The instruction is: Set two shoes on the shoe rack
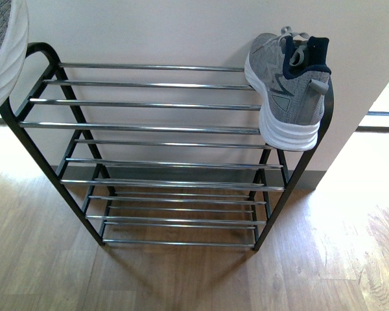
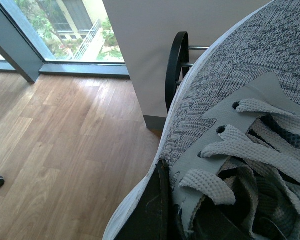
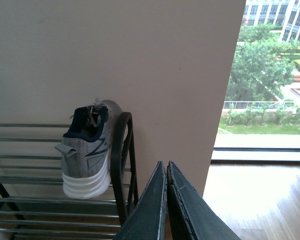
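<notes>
The nearer sneaker (image 1: pixel 3 58) runs off the front view's edge.

A grey knit sneaker (image 2: pixel 240 90) with loose laces looms close, the left gripper (image 2: pixel 162 215) clamped at its collar, the shoe rack (image 2: pixel 176 65) just behind it against the wall (image 2: pixel 145 45), over a wooden floor (image 2: pixel 65 140).

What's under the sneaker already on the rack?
The chrome bars of the top tier of the shoe rack, at its right end. The grey sneaker covers where its sole meets them.
</notes>
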Tool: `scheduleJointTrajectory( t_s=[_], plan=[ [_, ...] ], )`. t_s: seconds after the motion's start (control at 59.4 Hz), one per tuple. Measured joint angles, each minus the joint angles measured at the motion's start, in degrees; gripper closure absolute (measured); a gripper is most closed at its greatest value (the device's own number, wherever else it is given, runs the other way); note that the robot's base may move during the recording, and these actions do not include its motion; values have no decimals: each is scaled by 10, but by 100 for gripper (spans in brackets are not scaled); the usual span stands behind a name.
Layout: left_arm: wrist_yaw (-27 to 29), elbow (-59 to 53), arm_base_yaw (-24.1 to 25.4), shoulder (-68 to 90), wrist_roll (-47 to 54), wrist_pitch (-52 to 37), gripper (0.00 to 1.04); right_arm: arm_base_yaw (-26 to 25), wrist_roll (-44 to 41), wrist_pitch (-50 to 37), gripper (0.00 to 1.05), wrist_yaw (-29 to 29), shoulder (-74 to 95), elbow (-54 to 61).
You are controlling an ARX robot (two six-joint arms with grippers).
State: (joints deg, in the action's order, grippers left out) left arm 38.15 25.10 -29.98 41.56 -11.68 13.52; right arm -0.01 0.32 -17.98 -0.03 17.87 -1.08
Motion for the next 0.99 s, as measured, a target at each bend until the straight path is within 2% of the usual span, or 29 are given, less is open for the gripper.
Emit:
scheduleJointTrajectory(
  t_s=[0.488, 0.539, 0.589, 0.876, 0.994],
  plan=[
    [0, 0, 0, 0, 0, 0, 104, 0, 0, 81, 103, 0, -81, 0],
    [0, 0, 0, 0, 0, 0, 104, 0, 0, 145, 103, -2, -126, 0],
    [0, 0, 0, 0, 0, 0, 104, 0, 0, 170, 103, 1, -154, 0],
    [0, 0, 0, 0, 0, 0, 104, 0, 0, 178, 103, 0, -175, 0],
    [0, 0, 0, 0, 0, 0, 104, 0, -1, 178, 81, 0, -175, 0]
  ],
)
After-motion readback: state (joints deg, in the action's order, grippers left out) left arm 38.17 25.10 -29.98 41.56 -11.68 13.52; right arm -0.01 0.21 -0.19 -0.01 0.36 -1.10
